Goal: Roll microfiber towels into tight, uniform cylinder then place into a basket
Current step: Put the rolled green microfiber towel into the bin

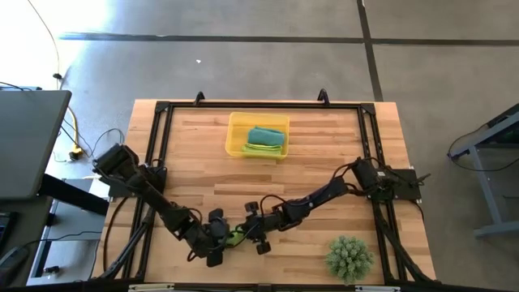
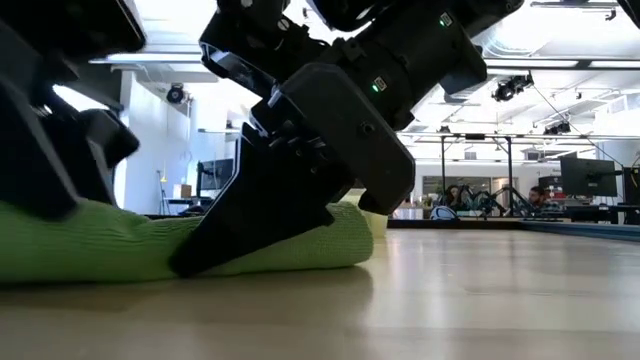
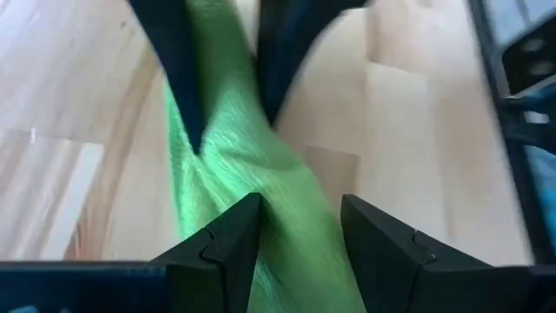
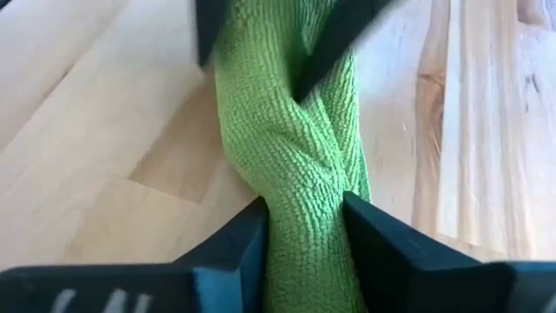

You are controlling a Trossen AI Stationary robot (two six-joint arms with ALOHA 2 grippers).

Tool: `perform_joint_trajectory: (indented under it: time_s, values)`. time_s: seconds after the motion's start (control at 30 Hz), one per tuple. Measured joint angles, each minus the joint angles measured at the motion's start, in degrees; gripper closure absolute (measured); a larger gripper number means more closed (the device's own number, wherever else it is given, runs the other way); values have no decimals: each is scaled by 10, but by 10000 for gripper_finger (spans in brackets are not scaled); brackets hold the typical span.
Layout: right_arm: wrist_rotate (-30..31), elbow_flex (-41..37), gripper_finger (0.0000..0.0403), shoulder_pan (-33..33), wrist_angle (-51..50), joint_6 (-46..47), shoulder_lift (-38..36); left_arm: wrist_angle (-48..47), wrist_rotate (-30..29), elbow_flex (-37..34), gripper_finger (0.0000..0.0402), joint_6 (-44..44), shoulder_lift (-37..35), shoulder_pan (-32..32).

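Near the front edge of the desk [image 1: 195, 162], both arms meet over one lime-green towel [image 1: 234, 238], which is bunched into a long, soft roll lying flat on the wood. The left claw [image 3: 297, 228] has a finger on each side of one end of the roll and looks to be squeezing it. The right claw [image 4: 304, 228] is still closing on the other end, with the cloth thick between its fingers. Farther back on the desk sits the yellow basket [image 1: 235, 122], well apart from the arms, and it already holds a teal towel [image 1: 265, 135] and a green towel [image 1: 261, 149]. So this looks like the last towel, and the step in hand is making it into a neat roll. The roll looks loose and a bit twisted, not yet tight and even. The next move likely calls for both claws to hold firm and turn or tuck the cloth tighter, then for one claw to lift it and carry it back to the basket. A spiky green plant [image 1: 350, 257] stands near the front right corner, away from the work.
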Motion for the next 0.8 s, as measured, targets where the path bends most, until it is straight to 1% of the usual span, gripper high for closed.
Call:
perform_joint_trajectory:
  time_s: [0.13,0.33,0.37,0.5,0.6,0.7,0.8]
  values:
    - [1,0,307,-1,-9,2,-1,-12,11,1,250,-1,-25,-14]
    - [-5,0,381,-2,-14,15,-2,-63,12,1,250,-1,-74,-35]
    - [-6,0,388,-2,-15,15,-2,-70,12,2,250,-1,-83,-38]
    - [-11,-1,390,-5,-15,15,-6,-94,9,2,250,-1,-114,-47]
    - [-18,-3,394,-11,-36,11,-27,-103,9,2,250,-1,-133,-51]
    - [-19,-7,398,-24,-81,-10,-58,-110,10,2,250,-1,-144,-51]
    - [-3,-9,398,-43,-130,-31,-93,-115,10,2,250,1,-148,-51]
